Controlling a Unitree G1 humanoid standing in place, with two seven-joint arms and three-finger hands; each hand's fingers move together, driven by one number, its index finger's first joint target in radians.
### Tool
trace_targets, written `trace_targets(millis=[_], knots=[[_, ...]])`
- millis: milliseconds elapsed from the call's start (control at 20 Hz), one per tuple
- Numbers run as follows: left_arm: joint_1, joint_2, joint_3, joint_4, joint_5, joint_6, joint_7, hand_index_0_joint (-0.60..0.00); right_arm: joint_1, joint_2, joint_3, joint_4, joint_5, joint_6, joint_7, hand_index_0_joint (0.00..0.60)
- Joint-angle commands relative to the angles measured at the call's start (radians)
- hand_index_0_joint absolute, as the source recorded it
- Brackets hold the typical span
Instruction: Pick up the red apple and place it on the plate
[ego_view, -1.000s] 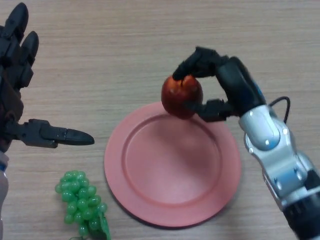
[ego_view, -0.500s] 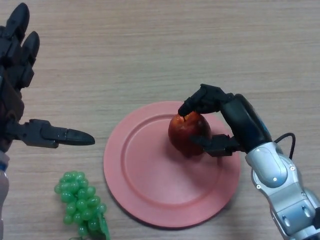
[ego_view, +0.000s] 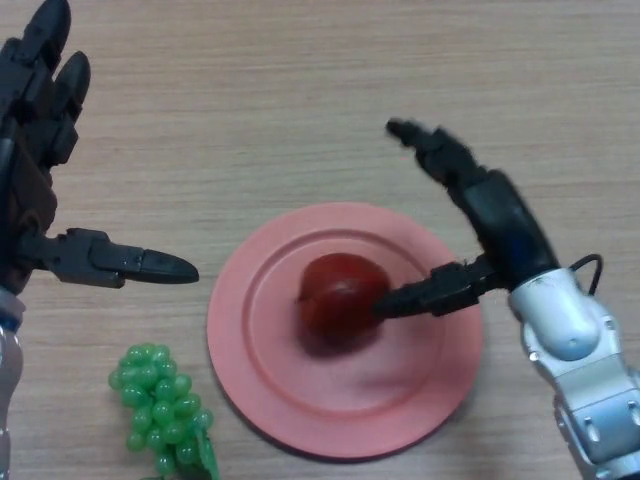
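The red apple (ego_view: 338, 301) lies on the pink plate (ego_view: 270, 385), near its middle. My right hand (ego_view: 497, 222) is open over the plate's right side. Its fingers are spread up and away from the apple, and its thumb (ego_view: 432, 292) points left with the tip at the apple's right side. My left hand (ego_view: 40, 160) is open at the far left, above the table, well away from the plate.
A bunch of green grapes (ego_view: 163, 407) lies on the wooden table (ego_view: 300, 100) at the lower left, just left of the plate.
My right hand brought the apple down onto the plate, then opened and let it go. The apple now sits further left on the plate. The left hand barely moved.
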Motion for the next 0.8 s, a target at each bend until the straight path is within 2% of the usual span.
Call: trace_targets(millis=[50, 200, 400, 500, 650, 800], knots=[[-0.052, 0.033, 0.031, -0.087, -0.011, -0.067, 0.009, 0.000, -0.028, -0.009, -0.089, -0.148, 0.070, -0.038, 0.013, 0.000], [-0.045, 0.029, 0.029, -0.107, -0.023, -0.069, 0.004, 0.000, 0.031, -0.016, -0.159, -0.321, 0.159, 0.047, 0.083, 0.000], [-0.031, 0.022, 0.023, -0.129, -0.023, -0.049, -0.002, 0.000, 0.118, -0.063, -0.248, -0.546, 0.379, 0.189, 0.105, 0.000], [-0.022, 0.018, 0.024, -0.143, -0.025, -0.035, -0.005, 0.000, 0.153, -0.090, -0.290, -0.627, 0.448, 0.223, 0.120, 0.000], [-0.020, 0.017, 0.024, -0.157, -0.019, -0.016, 0.001, 0.000, 0.195, -0.103, -0.324, -0.729, 0.493, 0.255, 0.108, 0.000], [-0.012, 0.011, 0.013, -0.202, 0.006, 0.009, 0.010, 0.000, 0.230, -0.087, -0.309, -0.776, 0.476, 0.216, 0.083, 0.000]])
